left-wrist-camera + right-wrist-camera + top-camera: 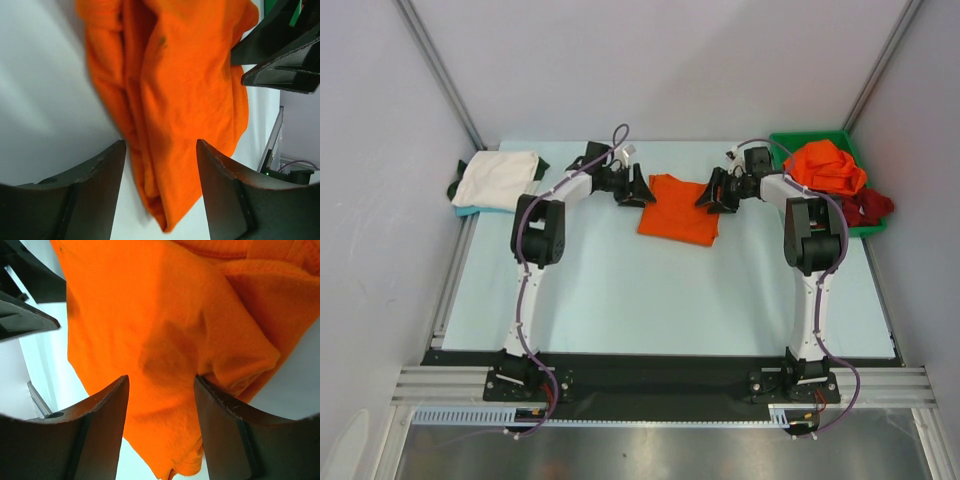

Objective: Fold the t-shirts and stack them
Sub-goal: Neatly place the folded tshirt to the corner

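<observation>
A folded bright orange t-shirt [678, 210] lies flat on the table at the back centre. My left gripper [638, 188] is open at its upper left corner, and the shirt's edge [170, 115] lies between its jaws. My right gripper [712, 192] is open at its upper right corner, jaws apart over the cloth [160, 350]. A folded white t-shirt [498, 180] lies at the back left. A crumpled orange t-shirt [823, 167] and a dark red t-shirt [865, 207] lie in the green bin [790, 141] at the back right.
A dark cloth [454, 186] shows under the white shirt's left edge. Grey walls with metal frame posts [440, 70] close in the table on three sides. A black strip [650, 365] runs along the table's near edge by the arm bases.
</observation>
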Tool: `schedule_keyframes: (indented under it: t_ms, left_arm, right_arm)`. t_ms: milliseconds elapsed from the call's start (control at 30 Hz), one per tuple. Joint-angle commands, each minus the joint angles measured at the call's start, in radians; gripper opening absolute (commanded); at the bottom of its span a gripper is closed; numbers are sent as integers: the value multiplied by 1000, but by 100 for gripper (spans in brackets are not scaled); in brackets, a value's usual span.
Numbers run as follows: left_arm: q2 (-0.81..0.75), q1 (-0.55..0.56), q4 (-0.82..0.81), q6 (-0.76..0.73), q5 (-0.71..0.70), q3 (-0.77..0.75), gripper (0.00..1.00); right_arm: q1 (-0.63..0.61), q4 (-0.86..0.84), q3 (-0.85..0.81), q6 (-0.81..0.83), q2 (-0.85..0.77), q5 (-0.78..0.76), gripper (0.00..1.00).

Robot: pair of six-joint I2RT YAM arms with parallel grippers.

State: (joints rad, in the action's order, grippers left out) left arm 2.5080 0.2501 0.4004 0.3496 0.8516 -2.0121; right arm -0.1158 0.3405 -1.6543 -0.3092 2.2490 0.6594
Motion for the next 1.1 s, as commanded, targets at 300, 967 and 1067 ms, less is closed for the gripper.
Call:
schedule_keyframes:
  t_ms: [300,967,1067]
  left_arm:
    - [114,104,-69,49,-31,-139,24]
    - [-72,-81,623,-814,-754,-266,0]
    - [-118,-95,522,-873,-906,-211,0]
  right_arm:
    - [-12,29,-61,25,58,-27,61]
    - [108,80,72,133,-313,-46,62]
    - [104,83,125,136,-371,-43,62]
